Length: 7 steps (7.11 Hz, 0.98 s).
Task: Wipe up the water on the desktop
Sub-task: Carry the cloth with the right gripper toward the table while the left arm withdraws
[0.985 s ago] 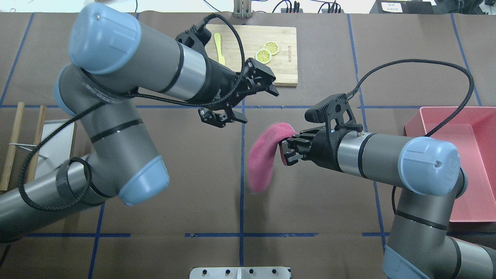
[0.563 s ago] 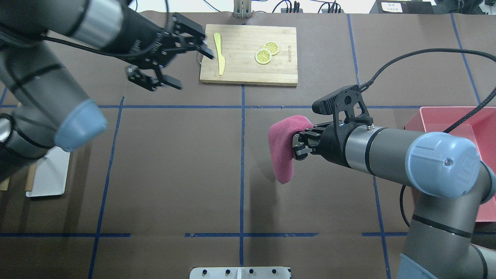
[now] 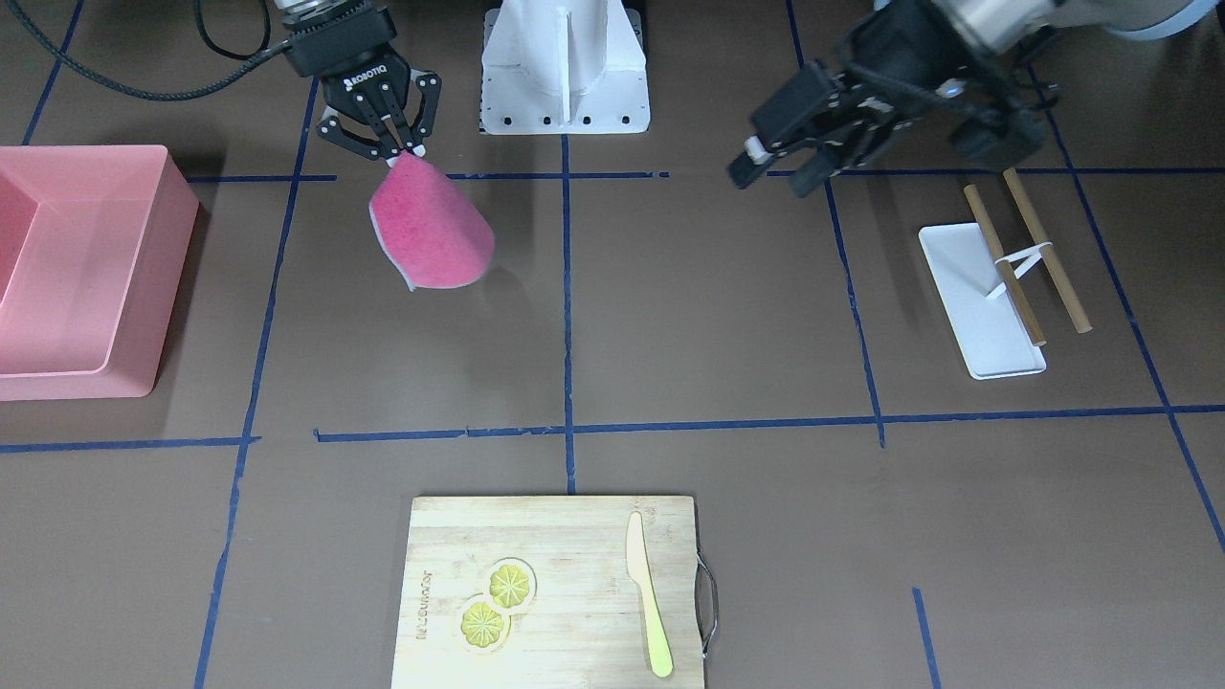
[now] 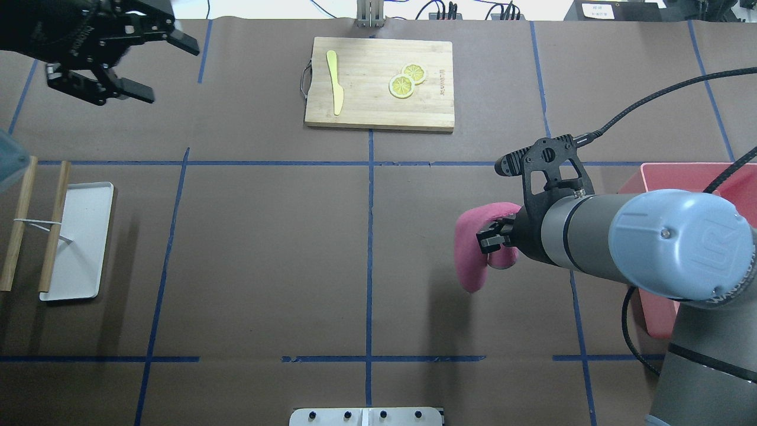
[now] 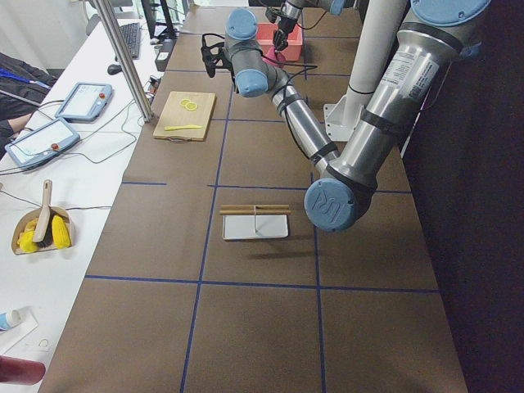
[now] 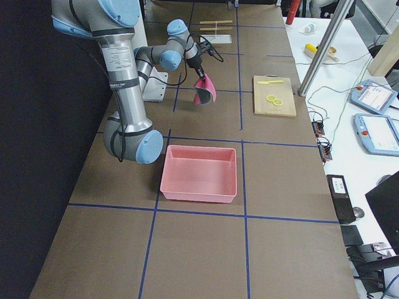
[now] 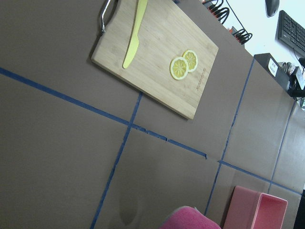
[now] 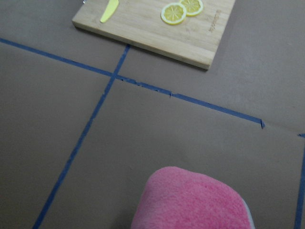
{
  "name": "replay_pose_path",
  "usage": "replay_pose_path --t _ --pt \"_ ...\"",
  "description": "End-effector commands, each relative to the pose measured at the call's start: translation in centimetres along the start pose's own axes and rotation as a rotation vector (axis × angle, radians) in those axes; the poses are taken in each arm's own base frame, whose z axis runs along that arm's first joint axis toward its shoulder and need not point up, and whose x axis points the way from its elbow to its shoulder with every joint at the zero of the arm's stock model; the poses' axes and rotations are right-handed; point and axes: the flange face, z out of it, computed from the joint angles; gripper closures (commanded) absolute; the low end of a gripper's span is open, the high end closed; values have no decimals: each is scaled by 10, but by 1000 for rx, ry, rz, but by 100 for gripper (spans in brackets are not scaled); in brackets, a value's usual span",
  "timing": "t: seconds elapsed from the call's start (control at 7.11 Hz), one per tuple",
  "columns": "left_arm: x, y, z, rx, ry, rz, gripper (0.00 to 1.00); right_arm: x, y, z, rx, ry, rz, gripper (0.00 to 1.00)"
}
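The brown desktop [image 4: 266, 248] with blue tape lines shows no water that I can make out. My right gripper [image 4: 494, 239] [image 3: 388, 148] is shut on the upper edge of a pink cloth [image 4: 470, 248] [image 3: 431, 230]. The cloth hangs folded below it, over the right-centre square and apart from the surface. The cloth's top fills the lower edge of the right wrist view [image 8: 193, 200]. My left gripper [image 4: 170, 71] [image 3: 770, 177] is open and holds nothing, raised over the far left of the desktop.
A pink bin [image 4: 680, 168] stands just right of the right arm. A wooden cutting board [image 4: 378, 112] at the back centre carries a yellow knife [image 4: 336, 83] and lemon slices [image 4: 407, 80]. A white tray [image 4: 77, 239] with two bamboo sticks [image 4: 20, 225] lies at the left edge.
My left arm has swung from the centre out to the far back left, still open. My right gripper has carried the pink cloth to the right, toward the bin.
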Motion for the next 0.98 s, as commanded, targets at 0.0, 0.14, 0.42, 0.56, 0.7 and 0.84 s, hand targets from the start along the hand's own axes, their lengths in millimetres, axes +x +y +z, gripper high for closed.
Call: replay_pose_path --t 0.0,0.14,0.42,0.56,0.7,0.84 --pt "-29 -14 -53 65 -176 176 0 14 -9 10 -108 29 35 100" --pt "-56 -29 -64 95 -292 274 0 26 -15 21 -165 25 68 100" --pt "-122 -36 -60 57 -420 392 0 41 -10 39 -315 73 121 100" --pt "-150 -40 -62 28 -458 446 0 36 -8 39 -364 46 131 100" --pt "-167 -46 -74 29 -477 475 0 29 -8 52 -415 23 141 100" --pt "-172 -47 -77 32 -480 473 0 18 -17 81 -457 30 151 100"
